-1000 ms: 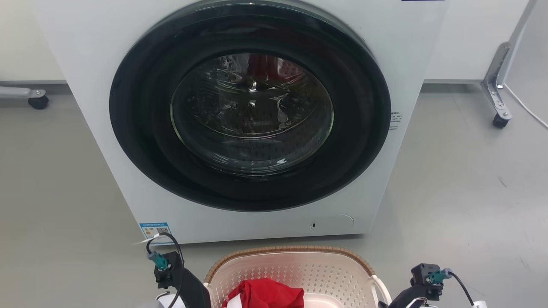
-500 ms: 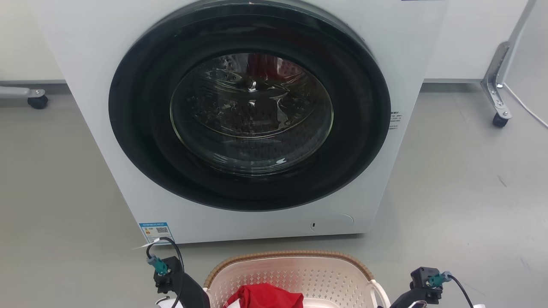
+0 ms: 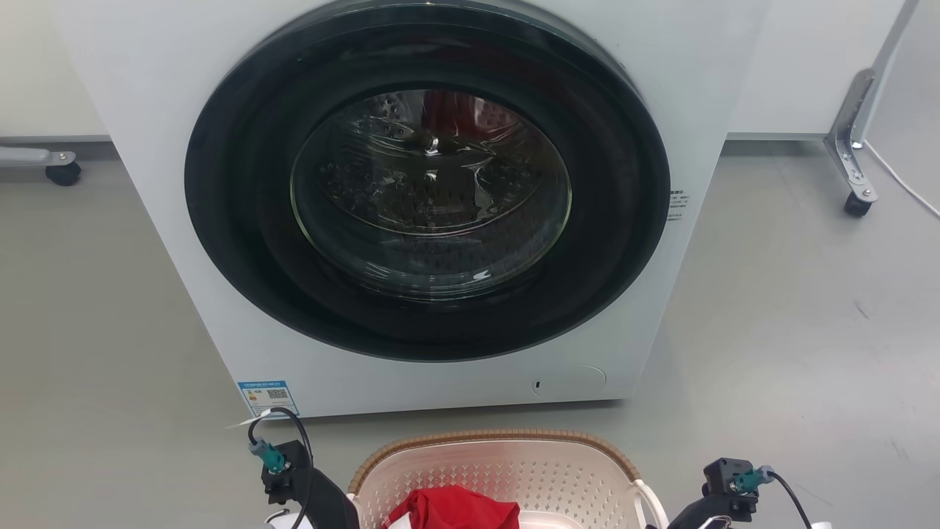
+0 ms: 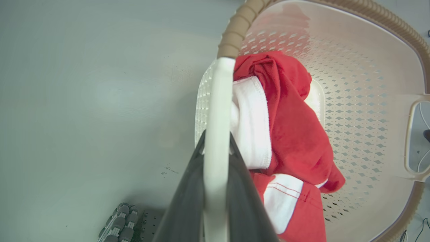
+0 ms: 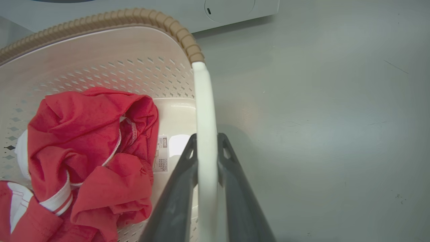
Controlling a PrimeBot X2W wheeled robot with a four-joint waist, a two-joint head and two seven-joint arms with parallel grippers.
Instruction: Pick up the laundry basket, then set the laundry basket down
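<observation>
Right in front of me stands a big white washing machine (image 3: 147, 110). Its top is cut off by the edge of the head view. Its round door (image 3: 429, 195) is shut, with a wide black ring around shiny glass, and the dark drum behind the glass is hard to make out. All around is a smooth grey floor (image 3: 793, 308) with a pale wall behind.

Just before the machine, close to me, is the laundry basket (image 3: 499, 436). Its near half is cut off in the head view. I cannot tell if it touches the floor. It is cream plastic full of little holes, with rounded corners and a brown bumpy rim like woven rope. Soft red and white clothes (image 4: 289, 134) lie crumpled inside and hide most of the bottom.

My left tool (image 4: 216, 141) is clamped on the smooth white left handle (image 4: 218, 101), one dark finger on each side. My right tool (image 5: 206, 141) grips the right handle (image 5: 203, 101) the same way. The handles hide the inner faces of my fingers.

A small black wheel (image 3: 855, 204) on a grey metal leg stands far off on my right, and another wheel (image 3: 62, 173) on my left. A little blue sticker (image 3: 268, 397) sits low on the machine; its words are too small to read.
</observation>
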